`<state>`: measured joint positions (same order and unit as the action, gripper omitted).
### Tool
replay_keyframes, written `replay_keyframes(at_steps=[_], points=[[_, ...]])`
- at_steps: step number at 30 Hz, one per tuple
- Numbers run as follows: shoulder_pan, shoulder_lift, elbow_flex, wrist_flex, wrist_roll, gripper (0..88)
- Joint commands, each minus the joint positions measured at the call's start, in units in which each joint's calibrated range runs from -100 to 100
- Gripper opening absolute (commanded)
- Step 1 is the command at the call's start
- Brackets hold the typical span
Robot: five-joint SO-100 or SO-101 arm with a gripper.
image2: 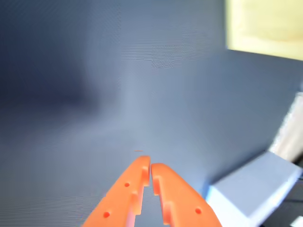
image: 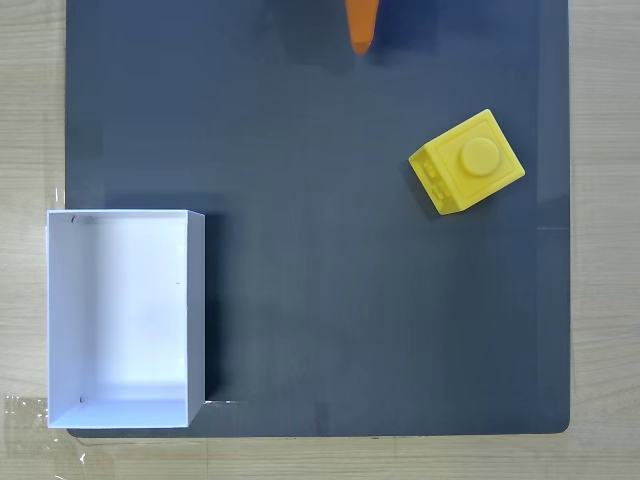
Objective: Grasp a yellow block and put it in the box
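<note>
The yellow block [image: 468,163] rests on the dark mat at the right in the fixed view, stud face up, slightly rotated. The white box [image: 195,300] sits open-topped at the mat's lower left, with nothing inside; a blurred corner of the box [image2: 255,189] appears at the lower right of the wrist view. My orange gripper [image: 360,42] pokes in from the top edge of the fixed view, well above and left of the block. In the wrist view the gripper [image2: 150,164] has its two fingertips touching, shut on nothing, over bare mat.
A dark grey mat [image: 330,250] covers most of the light wooden table [image: 30,120]. Wood shows along the left, right and bottom edges. Open mat lies between the block and the box.
</note>
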<state>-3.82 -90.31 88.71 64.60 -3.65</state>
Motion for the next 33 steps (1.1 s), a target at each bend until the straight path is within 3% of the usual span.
replay_keyframes(at_steps=[1, 4, 8, 19, 21, 28, 33], points=[[-0.3, 12.1, -11.3, -8.6, 0.4, 1.0], [-0.4, 26.0, -21.9, -13.0, 0.4, 1.0], [-0.4, 43.2, -39.2, -11.1, 0.4, 1.0], [-10.1, 77.2, -89.5, 21.9, 0.5, 2.7], [-10.9, 81.7, -94.8, 25.4, 0.6, 8.2], [-10.8, 91.0, -99.8, 30.4, 7.1, 40.7], [-11.0, 95.6, -99.6, 29.5, 9.3, 49.0]])
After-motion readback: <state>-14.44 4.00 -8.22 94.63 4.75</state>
